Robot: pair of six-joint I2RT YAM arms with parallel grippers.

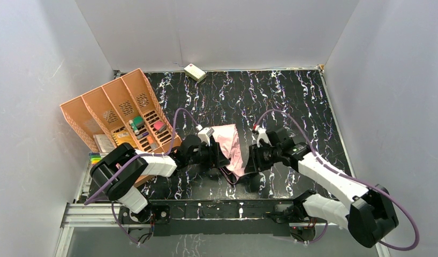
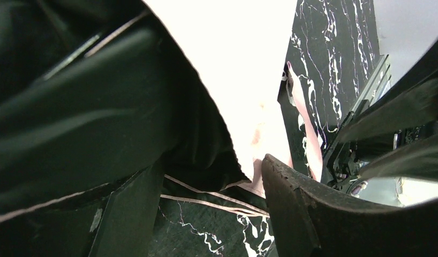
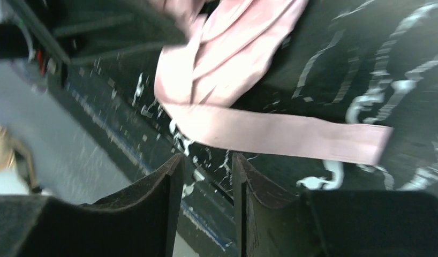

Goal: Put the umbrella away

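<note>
The umbrella (image 1: 231, 144) lies folded on the black marbled table between my two grippers, pink side up. My left gripper (image 1: 221, 159) is at its left edge. In the left wrist view the left gripper (image 2: 209, 171) stands open, with black fabric (image 2: 99, 107) and pink fabric (image 2: 243, 64) bulging just beyond the fingertips and thin pink-edged hems crossing the gap. My right gripper (image 1: 250, 163) sits at the umbrella's near right corner. In the right wrist view the right gripper (image 3: 206, 156) is open by a narrow gap with nothing in it; the pink strap (image 3: 292, 134) lies flat just past its tips.
An orange compartment organizer (image 1: 120, 107) holding small items stands tilted at the left. Beside it near the table's edge lie coloured markers (image 1: 95, 158). A small cream box (image 1: 194, 72) sits at the back wall. White walls enclose the table on three sides.
</note>
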